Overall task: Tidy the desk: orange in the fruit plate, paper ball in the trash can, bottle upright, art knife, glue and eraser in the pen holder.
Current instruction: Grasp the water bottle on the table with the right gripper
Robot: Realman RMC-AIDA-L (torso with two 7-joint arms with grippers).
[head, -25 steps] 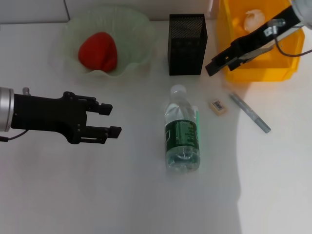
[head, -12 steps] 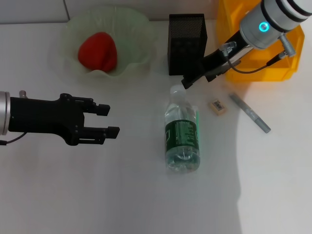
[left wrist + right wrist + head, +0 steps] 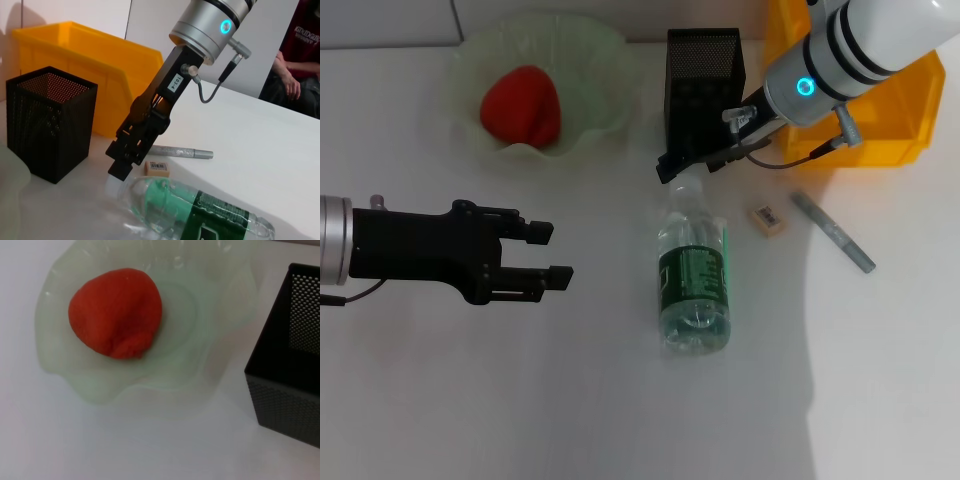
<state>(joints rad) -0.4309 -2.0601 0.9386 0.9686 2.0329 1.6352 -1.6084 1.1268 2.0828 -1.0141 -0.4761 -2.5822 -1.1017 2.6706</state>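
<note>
Clear bottle point(image 3: 695, 275) lies flat on the bench point(image 3: 570, 400) — righting it looks like the step in hand. Right gripper point(image 3: 672, 168) hangs at its cap, partly open; left gripper point(image 3: 552, 252) waits parted, empty — next comes a cap-end grasp.

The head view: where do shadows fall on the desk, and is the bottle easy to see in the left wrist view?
Head view: a broad grey shadow covers the desk on the robot's left side and in the middle. Left wrist view: the bottle lies close and soft-edged, its clear plastic blending into the white surface.

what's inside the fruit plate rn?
Only the orange sits in the fruit plate, off-centre in the bowl. The plate floor beneath the orange is covered, so anything under it cannot be seen. Both claws are outside the plate.
</note>
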